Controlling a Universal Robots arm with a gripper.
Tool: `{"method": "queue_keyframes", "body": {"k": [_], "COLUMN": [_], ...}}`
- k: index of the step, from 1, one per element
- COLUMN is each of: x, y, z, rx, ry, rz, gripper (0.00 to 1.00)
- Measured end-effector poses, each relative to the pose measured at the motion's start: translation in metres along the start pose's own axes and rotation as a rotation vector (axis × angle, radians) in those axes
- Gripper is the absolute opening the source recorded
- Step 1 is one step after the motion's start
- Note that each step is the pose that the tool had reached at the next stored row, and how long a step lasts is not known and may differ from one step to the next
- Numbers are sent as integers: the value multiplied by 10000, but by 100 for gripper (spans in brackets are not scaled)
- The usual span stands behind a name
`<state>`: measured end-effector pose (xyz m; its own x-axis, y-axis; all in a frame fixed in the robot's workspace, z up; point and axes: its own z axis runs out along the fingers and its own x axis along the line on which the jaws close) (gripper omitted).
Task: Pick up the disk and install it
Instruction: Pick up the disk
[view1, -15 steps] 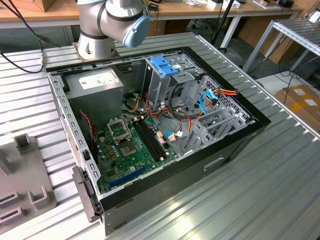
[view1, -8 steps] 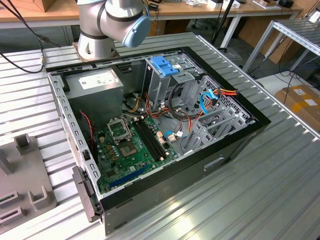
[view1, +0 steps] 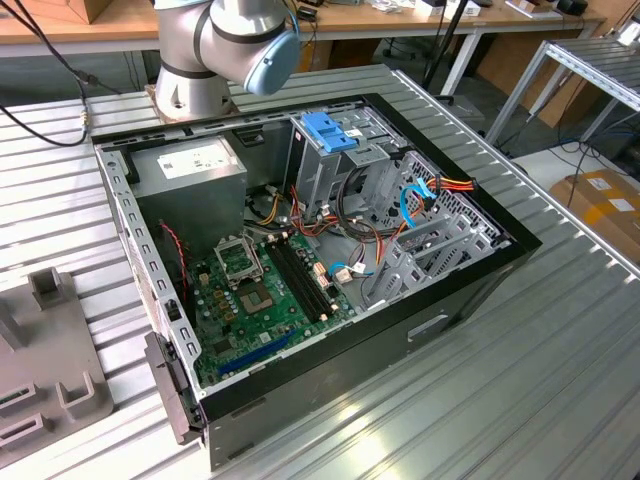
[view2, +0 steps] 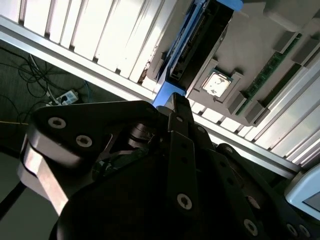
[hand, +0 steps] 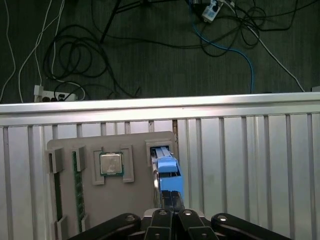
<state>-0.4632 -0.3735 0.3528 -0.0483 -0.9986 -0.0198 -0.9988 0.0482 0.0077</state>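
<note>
Has the gripper (hand: 171, 199) right at the near end of the disk (hand: 167, 165) in the first wrist view. Finds the gripper shut, but cannot make out any hold on the disk. Finds the disk standing on edge in a slot of a grey tray (hand: 115, 200), beside a processor chip (hand: 110, 164) and a green memory stick (hand: 76, 185), on the slatted metal counter (hand: 240, 165). Shows, in the exterior view, an open computer case (view1: 330, 370) with a blue bracket (view1: 325, 130) atop its drive cage.

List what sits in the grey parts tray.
A processor chip, a green memory stick and the blue-framed disk on edge in its slot; the gripper covers the disk's near end.
</note>
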Motion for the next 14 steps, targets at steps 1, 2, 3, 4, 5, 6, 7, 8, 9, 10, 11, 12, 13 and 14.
{"method": "queue_keyframes", "body": {"k": [1, 2, 3, 4, 5, 6, 7, 8, 9, 10, 11, 12, 13, 14], "x": [0, -1, -1, -1, -1, -2, -2, -2, -2, -2, -2, -3, -3, -3], "y": [0, 0, 0, 0, 0, 0, 0, 0, 0, 0, 0, 0, 0, 0], "z": [0, -1, 0, 0, -1, -1, -1, 0, 0, 0, 0, 0, 0, -1], "rx": [0, -1, 0, 0, -1, -1, -1, 0, 0, 0, 0, 0, -1, -1], "ry": [0, 1, 0, 0, 1, 1, 1, 0, 0, 1, 0, 0, 1, 1], "rz": [0, 0, 1, 1, 1, 0, 0, 0, 1, 1, 1, 1, 0, 0], "gripper": [11, 11, 11, 11, 11, 11, 11, 11, 11, 11, 17, 24, 29, 36]}}
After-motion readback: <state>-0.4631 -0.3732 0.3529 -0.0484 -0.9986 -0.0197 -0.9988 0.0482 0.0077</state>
